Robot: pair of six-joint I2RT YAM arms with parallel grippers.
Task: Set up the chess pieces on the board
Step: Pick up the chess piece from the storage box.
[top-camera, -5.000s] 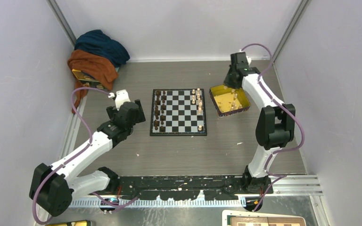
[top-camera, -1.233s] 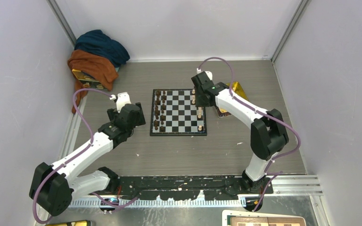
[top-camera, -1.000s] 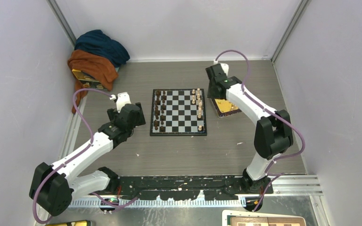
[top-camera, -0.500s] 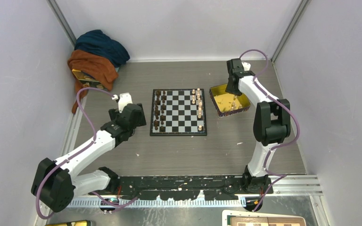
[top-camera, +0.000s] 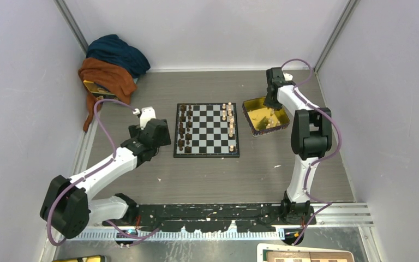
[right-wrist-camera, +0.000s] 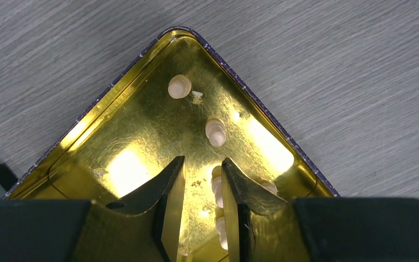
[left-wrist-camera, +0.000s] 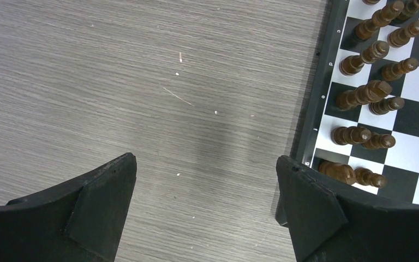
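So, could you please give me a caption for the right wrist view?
Right claw, jaws slightly apart, poised over the yellow tray of loose light-tan chess pieces.

Items being hidden, cropped or left unresolved

In the right wrist view, the right fingers are covering parts of the chess pieces beside them, and the gripper body is hiding the near end of the tray. In the left wrist view, the picture edge is cutting off the board. From above, the piece types are showing too small to tell.
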